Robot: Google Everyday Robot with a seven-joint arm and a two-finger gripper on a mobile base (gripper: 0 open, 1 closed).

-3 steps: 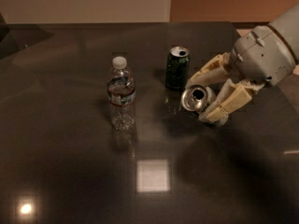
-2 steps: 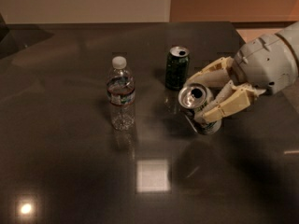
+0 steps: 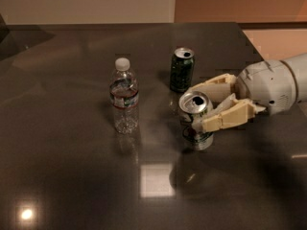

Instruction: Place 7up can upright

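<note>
On the camera view, I've got the cream-coloured two-finger gripper (image 3: 197, 108) coming in from the right edge, on the end of the white, rounded arm (image 3: 271, 85). It sits low over the dark, glossy table (image 3: 72, 176), right of centre. Its two fingers (image 3: 225, 119) are clamped on the silver-white aluminium 7up can (image 3: 192, 113) with green label markings, one finger across the far side and one across the near side, both around the upper half. So the tool is closed and gripping that can. The 7up can stands close to upright, its opened top facing up and a touch towards the camera. Its base is still a little above the table surface. There's a dim reflection of it in the tabletop just below. Just behind it, near but apart, a dark green can (image 3: 182, 70) stands upright with its top open, and the far finger reaches close to its base. Off to the left, well apart from both cans, a clear plastic water bottle (image 3: 125, 97) with a white cap and a red-banded label stands upright. A bright square glint sits on the table in front of the 7up can, with a small round one near the bottom left corner. A pale wall (image 3: 96, 4) runs along the back.
</note>
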